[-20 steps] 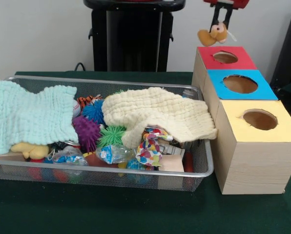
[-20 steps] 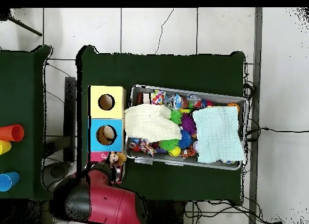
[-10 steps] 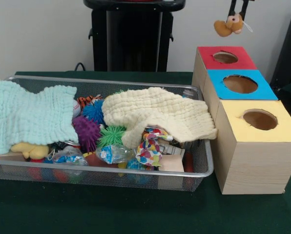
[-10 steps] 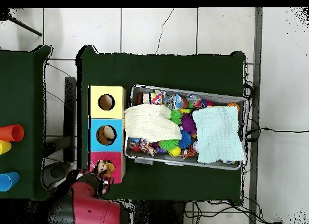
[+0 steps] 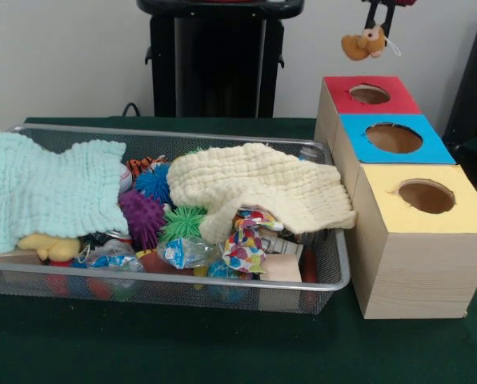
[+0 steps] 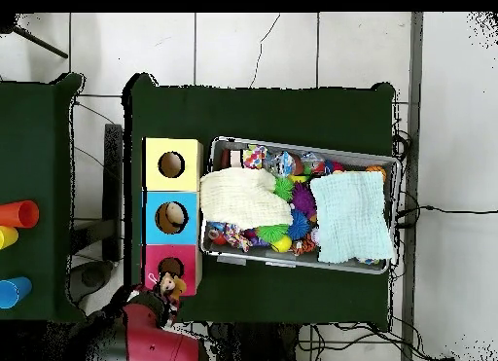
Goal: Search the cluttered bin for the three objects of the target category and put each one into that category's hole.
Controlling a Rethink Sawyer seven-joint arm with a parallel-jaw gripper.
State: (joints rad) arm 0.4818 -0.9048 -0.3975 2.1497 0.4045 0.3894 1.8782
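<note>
So far I have one brown-orange plush (image 5: 363, 44) out of the wire basket (image 5: 341, 276) and up in the air: it hangs from my gripper (image 5: 380, 14), whose jaws are pinched on its top, above and a little behind the red-topped box (image 5: 349, 101) at the far right. From above, the toy sits just at the robot-side edge of the red top, beside the round hole (image 5: 370, 94), not squarely over it. I judge the drop is not yet made; I would want it centred over the cut-out before letting go.

That leaves the other plush toys. An orange one with black stripes (image 5: 141, 166) peeks out at the far side of the basket, between the pale green cloth (image 5: 50, 192) and the cream cloth (image 5: 258, 188). A yellow one (image 5: 49, 246) lies under the near edge of the green cloth at the left. Both are partly buried, so I expect to have to shift cloth before gripping.

The rest of the basket is clutter: blue, purple and green spiky balls (image 5: 154, 210) in the middle, crinkled wrappers (image 5: 186, 252) and a spotted piece (image 5: 246, 244) toward the near rim, with more I cannot make out under the cloths.

As for the boxes, the red hole looks dark and I cannot tell what lies within. The blue-topped hole (image 6: 171, 217) shows something pale brown inside from above; the yellow-topped hole (image 6: 171, 164) looks empty.
</note>
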